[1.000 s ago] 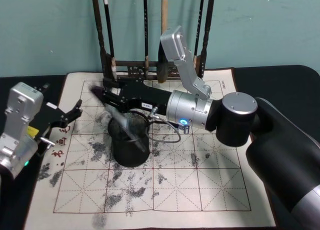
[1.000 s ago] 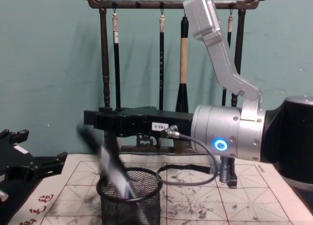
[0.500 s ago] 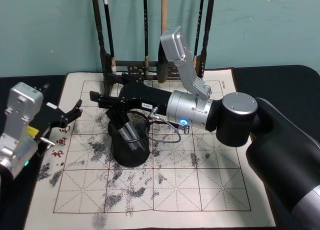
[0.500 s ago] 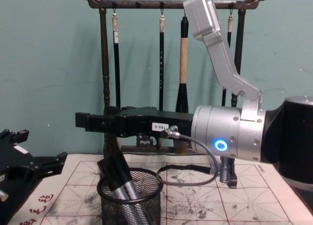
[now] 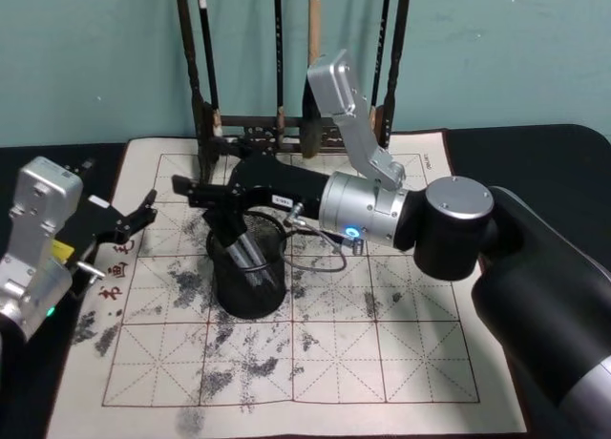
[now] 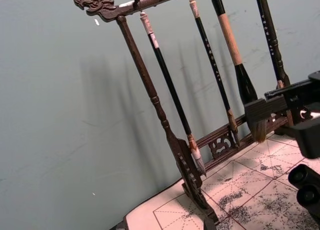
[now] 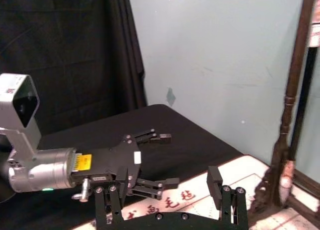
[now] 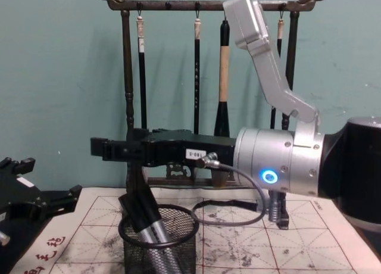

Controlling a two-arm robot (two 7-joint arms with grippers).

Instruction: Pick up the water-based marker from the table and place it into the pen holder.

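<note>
Marker (image 8: 144, 215) stood leaning inside the wire-mesh pen holder (image 8: 158, 248), its cap above the rim; the right gripper (image 5: 191, 193) hung just above it with fingers apart and empty. Left gripper (image 5: 134, 219) sat parked at the mat's left edge, fingers apart. Risk: a careless withdrawal could clip the cap and tip the holder, or strike the brush rack (image 8: 196, 6) behind.

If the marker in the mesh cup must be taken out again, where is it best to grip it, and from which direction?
Probably grip the marker by its dark cap end, which leans over the pen holder rim toward the robot's left. Come from above, hand tilted along its slant; the mesh hides the lower barrel.
</note>
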